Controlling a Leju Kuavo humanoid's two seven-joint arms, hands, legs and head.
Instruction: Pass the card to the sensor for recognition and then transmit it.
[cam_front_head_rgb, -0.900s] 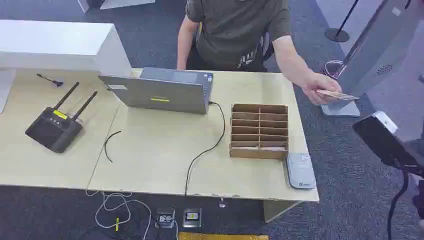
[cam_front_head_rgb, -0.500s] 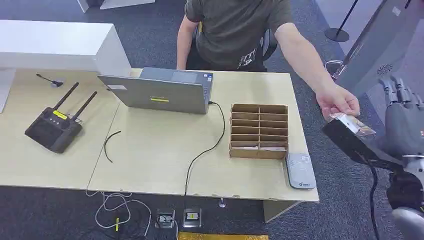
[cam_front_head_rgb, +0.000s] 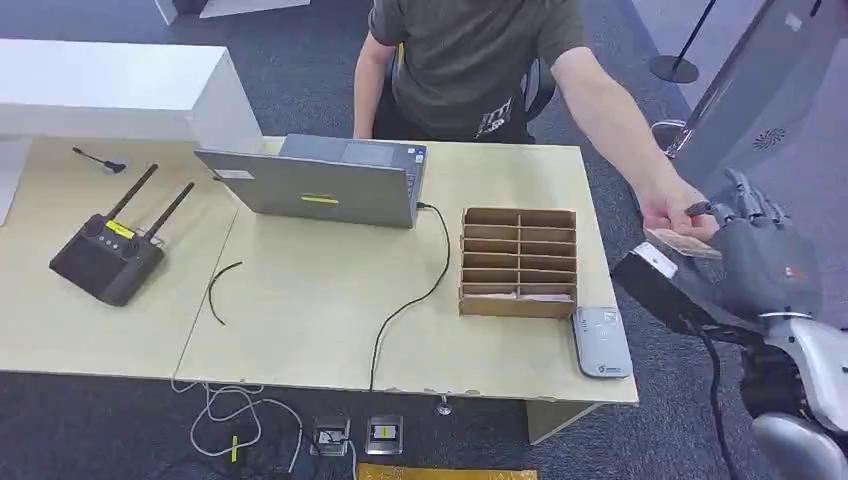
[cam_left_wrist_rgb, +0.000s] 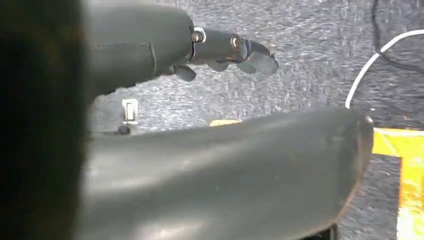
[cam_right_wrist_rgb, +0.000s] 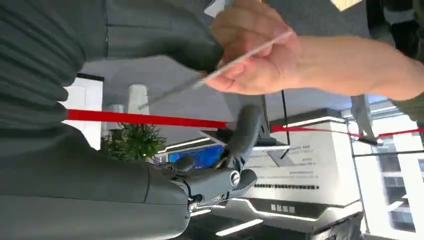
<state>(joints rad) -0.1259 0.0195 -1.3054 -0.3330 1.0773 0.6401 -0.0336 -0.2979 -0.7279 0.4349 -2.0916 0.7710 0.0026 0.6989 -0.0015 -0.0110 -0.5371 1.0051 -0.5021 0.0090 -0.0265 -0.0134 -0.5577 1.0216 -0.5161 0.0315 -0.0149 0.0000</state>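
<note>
A thin, flat pale card (cam_front_head_rgb: 682, 243) sits pinched in a person's hand (cam_front_head_rgb: 676, 212) just off the right end of the light wooden table (cam_front_head_rgb: 300, 300), its free edge meeting the robot's raised dark grey right hand (cam_front_head_rgb: 765, 265), whose fingers (cam_right_wrist_rgb: 245, 135) are spread, not yet closed on it. The card looks light, stiff and slick; a hold across its flat faces near the free edge seems safest. The left hand (cam_left_wrist_rgb: 220, 50) hangs over carpet, fingers loosely extended and holding nothing.
</note>
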